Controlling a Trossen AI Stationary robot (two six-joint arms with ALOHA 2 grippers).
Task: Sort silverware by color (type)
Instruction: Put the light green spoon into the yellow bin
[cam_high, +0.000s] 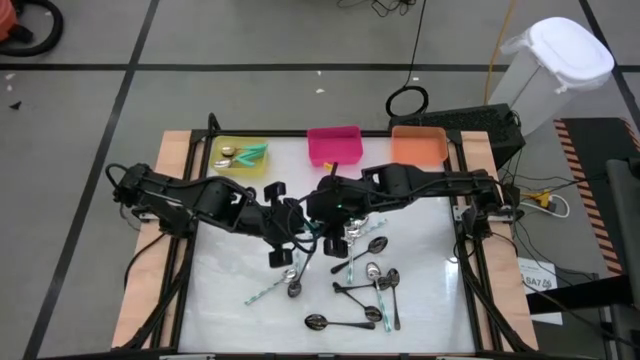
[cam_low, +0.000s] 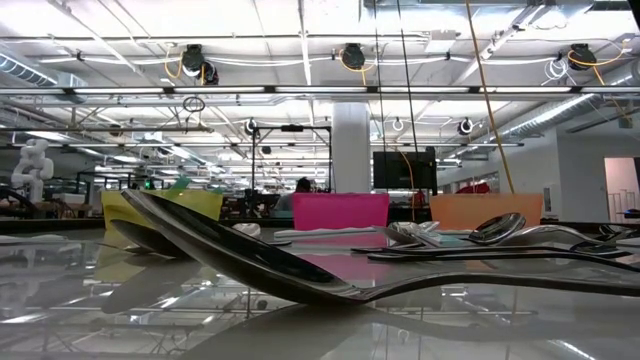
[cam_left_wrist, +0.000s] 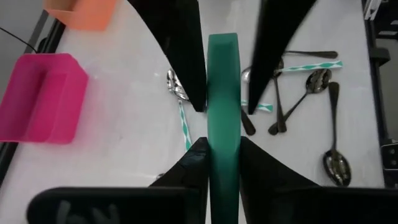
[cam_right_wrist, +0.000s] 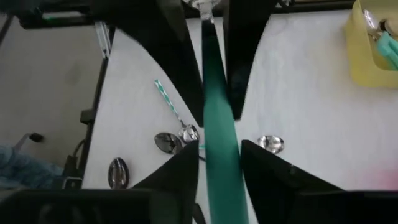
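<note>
A teal-green-handled spoon (cam_left_wrist: 224, 118) is held in the air between both grippers over the table's middle (cam_high: 312, 230). My left gripper (cam_left_wrist: 222, 152) comes from the left and my right gripper (cam_right_wrist: 219, 155) from the right, fingertips facing each other, the left shut on the handle and the right letting go of it. The spoon's silver bowl (cam_right_wrist: 205, 6) shows beyond the left gripper in the right wrist view. Several more spoons, silver, dark and teal-striped (cam_high: 365, 285), lie flat on the white table near its front edge. Two teal spoons (cam_high: 245, 155) rest in the yellow bin. My left gripper pinches the teal handle (cam_left_wrist: 224, 146) between its two fingers (cam_left_wrist: 193, 165), on the stretch nearer the bowl. It comes tilted steeply down from the table's left, along the handle. The spoon is lifted clear. My right gripper is opening to let go of the same handle nearer its free end (cam_right_wrist: 217, 143). It comes tilted steeply down from the table's right, along the handle.
Yellow (cam_high: 240, 155), pink (cam_high: 333, 145) and orange (cam_high: 418, 145) bins stand along the far edge. A striped spoon (cam_high: 265, 292) lies toward the near left. In the low view one spoon (cam_low: 260, 260) lies close to the camera. Bare white table lies left of the arms.
</note>
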